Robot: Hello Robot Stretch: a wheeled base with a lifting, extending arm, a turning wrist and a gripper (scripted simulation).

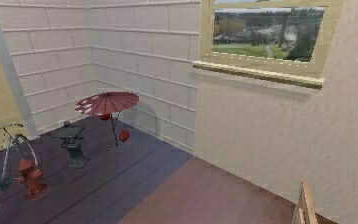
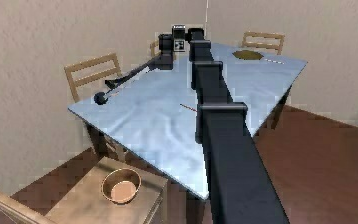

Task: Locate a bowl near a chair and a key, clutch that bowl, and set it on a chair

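Forward view: the camera is facing a white brick wall [image 1: 107, 50] with a window [image 1: 272, 35]. A red parasol [image 1: 107, 102], a red hydrant [image 1: 29, 178] and a bicycle [image 1: 2, 150] are standing on the purple floor. A pale wooden corner [image 1: 305, 205], likely a chair back, is poking in at bottom right. No writing is legible.

Arm side view: the arm [image 2: 222, 120] is reaching across the pale blue desk [image 2: 147, 135]. The pincer [image 2: 107, 93] is lying at the desk's edge with a wooden chair [image 2: 87, 68] right behind its tip, so I cannot tell whether it is gripping or carrying anything.

The bowl [image 2: 120, 185] is sitting well below the pincer, off the desk, on the seat of the near chair [image 2: 87, 172]. By my reading it is already resting where the task wants it.

A flat brownish dish [image 2: 250, 55] is lying well to the pincer's right, by a third chair [image 2: 262, 40]. A thin small thing [image 2: 187, 103] is lying on the desk between them. It is possibly the key, but too small to tell.

Handling, as a judgement: the bowl is looking stiff, light and smooth-walled, so it may skid or tip. The rim is the best hold, one finger inside and one outside. No print is readable.
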